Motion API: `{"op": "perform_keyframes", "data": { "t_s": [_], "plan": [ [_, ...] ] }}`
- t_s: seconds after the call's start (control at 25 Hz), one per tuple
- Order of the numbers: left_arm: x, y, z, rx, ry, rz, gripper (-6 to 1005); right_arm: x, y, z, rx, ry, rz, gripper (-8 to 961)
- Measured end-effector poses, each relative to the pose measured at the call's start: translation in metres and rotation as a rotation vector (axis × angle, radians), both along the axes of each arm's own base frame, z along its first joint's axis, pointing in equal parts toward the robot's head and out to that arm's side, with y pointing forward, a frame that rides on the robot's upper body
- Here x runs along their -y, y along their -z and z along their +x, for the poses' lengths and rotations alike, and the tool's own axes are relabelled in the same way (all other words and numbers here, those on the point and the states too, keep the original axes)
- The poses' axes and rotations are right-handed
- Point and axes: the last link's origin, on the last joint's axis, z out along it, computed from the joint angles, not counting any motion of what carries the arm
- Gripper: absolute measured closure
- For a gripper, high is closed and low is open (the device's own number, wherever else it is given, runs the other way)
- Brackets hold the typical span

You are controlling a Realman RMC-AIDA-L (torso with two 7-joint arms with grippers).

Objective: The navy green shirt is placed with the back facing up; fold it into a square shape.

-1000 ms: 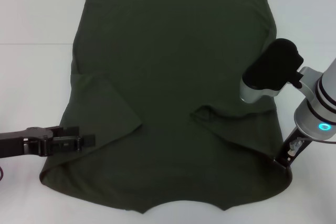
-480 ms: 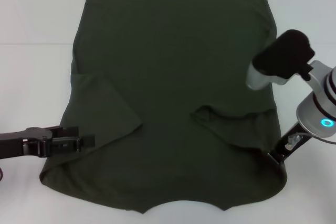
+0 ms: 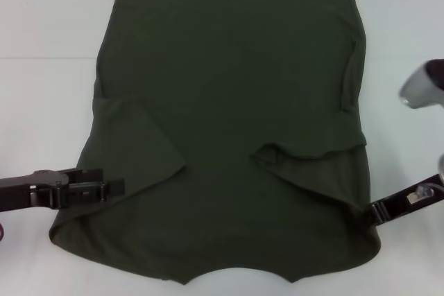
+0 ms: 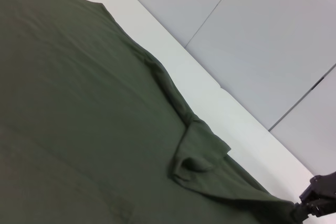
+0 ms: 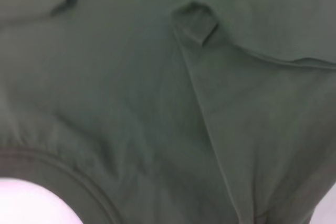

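The navy green shirt [image 3: 229, 88] lies flat on the white table [image 3: 41, 102], hem at the far side and neckline toward me. Both sleeves are folded inward, the left sleeve [image 3: 132, 143] and the right sleeve [image 3: 312, 164]. My left gripper [image 3: 114, 187] hovers over the shirt's left shoulder edge, open. At the right shoulder corner my right gripper [image 3: 372, 211] is shut on the cloth. The left wrist view shows the shirt [image 4: 79, 103] drawn to a point into the right gripper [image 4: 307, 211]. The right wrist view is filled by the shirt [image 5: 131, 103].
Bare white table surrounds the shirt on the left, right and far sides. The silver and black elbow of my right arm [image 3: 424, 84] hangs at the right edge, beside the shirt. A grey panelled wall [image 4: 262, 35] lies beyond the table.
My right arm has swung outward to the right, off the shirt. Its gripper stays at the shoulder corner. The left gripper has hardly moved.
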Motion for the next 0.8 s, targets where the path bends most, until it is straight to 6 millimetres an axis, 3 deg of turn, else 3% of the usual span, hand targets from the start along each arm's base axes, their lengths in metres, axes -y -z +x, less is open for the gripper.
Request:
{"op": "perform_keyframes", "data": {
  "t_s": [0.44,0.8],
  "plan": [
    [0.008,-0.006,-0.006,0.047,-0.079,-0.016,81,0.010,-0.014,0.040,-0.171,0.092,0.118,931],
    [0.015,-0.034,-0.031,0.038,-0.450,-0.154,82,0.011,-0.017,0.051,-0.230,0.088,0.142,931]
  ]
}}
